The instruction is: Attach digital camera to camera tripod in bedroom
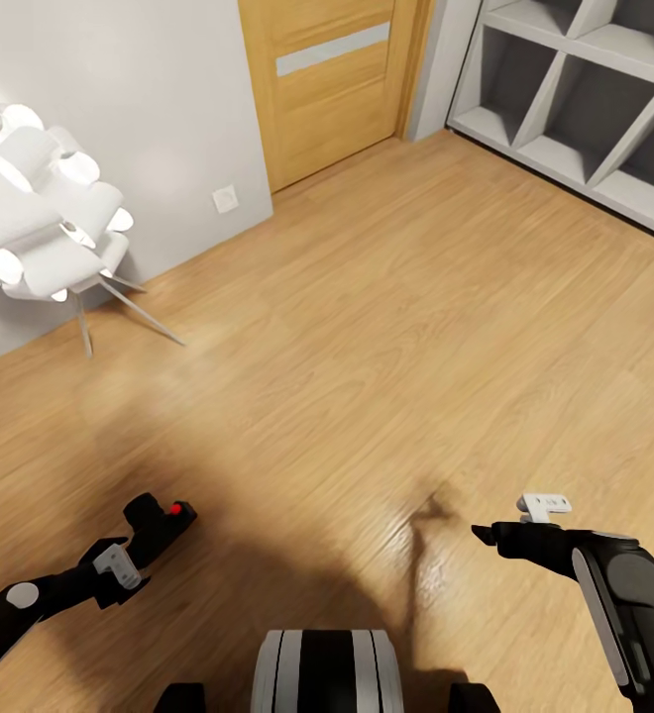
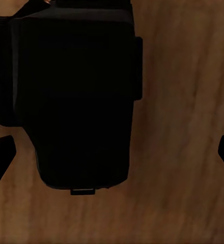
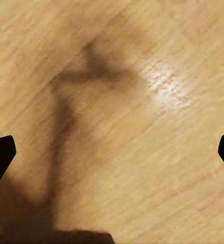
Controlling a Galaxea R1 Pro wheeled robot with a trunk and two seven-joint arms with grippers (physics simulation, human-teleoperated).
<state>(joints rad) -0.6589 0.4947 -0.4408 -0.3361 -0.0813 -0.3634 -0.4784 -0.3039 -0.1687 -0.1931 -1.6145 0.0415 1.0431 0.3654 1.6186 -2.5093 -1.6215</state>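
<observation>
over the plank floor: the robot stands in the bedroom [image 1: 386, 297], facing a wooden door [image 1: 332, 79], a grey cube shelf [image 1: 585, 99] and a white petal floor lamp [image 1: 40, 228].
left gripper [image 1: 154, 530]: clenched on the digital camera [image 1: 159, 520], whose red button faces up; the left wrist view shows the dark body [image 2: 76, 96] between the fingers.
right gripper [image 1: 486, 535]: released, holding nothing, fingertips [image 3: 0, 155] spread wide over bare floor.
task's thing: the camera is carried low at the robot's left, above the floor.
risk: the hold looks off-centre on the camera, so i judge a jolt while driving could let it slip and drop.
risk two: turning blind could swing the camera into the lamp legs.
</observation>
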